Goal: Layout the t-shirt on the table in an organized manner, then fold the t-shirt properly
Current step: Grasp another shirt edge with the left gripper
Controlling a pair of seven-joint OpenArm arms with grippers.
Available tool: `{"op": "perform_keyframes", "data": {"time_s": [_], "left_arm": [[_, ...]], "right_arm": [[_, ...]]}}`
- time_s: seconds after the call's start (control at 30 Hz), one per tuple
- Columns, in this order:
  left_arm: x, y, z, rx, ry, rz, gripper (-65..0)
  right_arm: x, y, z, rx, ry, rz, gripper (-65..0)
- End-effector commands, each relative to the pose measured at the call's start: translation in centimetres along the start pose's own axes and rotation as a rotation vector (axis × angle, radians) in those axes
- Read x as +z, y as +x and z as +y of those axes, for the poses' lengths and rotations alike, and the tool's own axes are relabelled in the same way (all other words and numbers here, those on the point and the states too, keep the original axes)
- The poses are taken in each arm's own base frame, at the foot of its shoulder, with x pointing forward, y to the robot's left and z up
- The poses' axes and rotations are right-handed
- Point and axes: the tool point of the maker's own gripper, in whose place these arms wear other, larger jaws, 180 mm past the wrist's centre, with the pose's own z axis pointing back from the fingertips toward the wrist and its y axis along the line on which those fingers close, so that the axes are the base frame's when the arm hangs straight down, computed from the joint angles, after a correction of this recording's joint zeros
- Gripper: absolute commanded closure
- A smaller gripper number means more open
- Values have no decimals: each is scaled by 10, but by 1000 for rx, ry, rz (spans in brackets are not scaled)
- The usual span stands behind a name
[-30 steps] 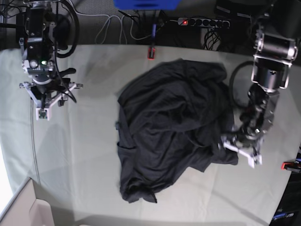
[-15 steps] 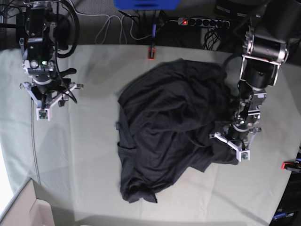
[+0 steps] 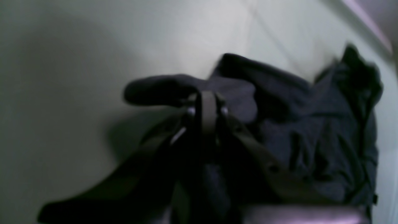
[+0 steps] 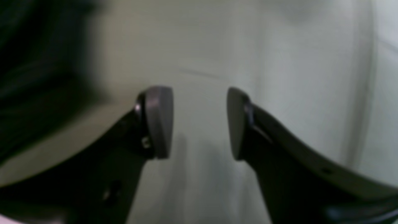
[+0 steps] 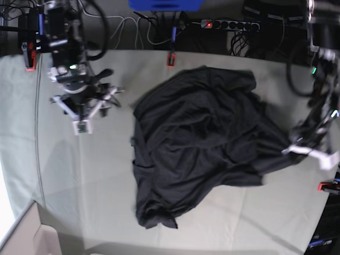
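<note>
In the left wrist view, the left pincer (image 3: pixel 206 107) has its two dark fingers pressed together on a fold of the t-shirt (image 3: pixel 311 130). A rounded lobe of black cloth sticks out to the left just past the fingertips. The rest of the garment lies crumpled to the right on the pale grey-green desk (image 3: pixel 77 62). The picture is blurred, so seams and print cannot be made out.

In the right wrist view, the right pincer (image 4: pixel 199 123) stands wide, with bare desk (image 4: pixel 295 62) cloth showing in the gap between its pads and nothing held. A dark blurred mass fills the upper left corner; whether it is the shirt cannot be told.

In the base view, the t-shirt (image 5: pixel 196 138) lies bunched in the middle of the desk (image 5: pixel 79 186), rumpled, with one corner drawn out to the view's right, where the left pincer (image 5: pixel 311 151) grips it near the desk's edge. The right pincer (image 5: pixel 82 114) hangs over bare desk at the view's upper left, well apart from the shirt. A red clamp (image 5: pixel 170 59) sits at the far edge of the desk and another red clamp (image 5: pixel 329 186) at the right edge. A power strip (image 5: pixel 228 24) lies behind the desk.
</note>
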Motion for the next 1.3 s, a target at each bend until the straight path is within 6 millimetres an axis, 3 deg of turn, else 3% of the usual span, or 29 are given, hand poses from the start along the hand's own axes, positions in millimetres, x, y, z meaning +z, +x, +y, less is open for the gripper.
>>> {"op": "perform_keyframes", "data": {"time_s": [0.0, 0.1, 0.2, 0.27, 0.43, 0.57, 0.73, 1.13, 1.27], "left_arm": [[13, 22, 14, 15, 28, -61, -3], [35, 20, 53, 63, 117, -72, -3], [47, 16, 77, 44, 194, -80, -3], [57, 3, 95, 16, 259, -64, -3], [72, -15, 116, 8, 353, -55, -3], [74, -24, 119, -11, 378, -41, -3], [73, -24, 118, -13, 378, -42, -3], [68, -19, 113, -11, 365, -54, -3], [68, -18, 112, -11, 364, -55, -3]], "right_arm": [[0, 9, 7, 24, 17, -32, -342], [-14, 13, 37, 50, 80, -18, -379], [-34, 8, 45, 35, 91, 27, -381], [-45, 5, 53, 20, 102, 57, -381], [-56, 6, 64, 9, 118, 80, -381], [-52, 14, 72, -6, 133, 63, -381], [-32, 29, 73, -17, 140, -11, -384], [-59, 14, 80, -20, 144, 41, -377], [-62, 9, 81, -19, 146, 51, -283]]}}
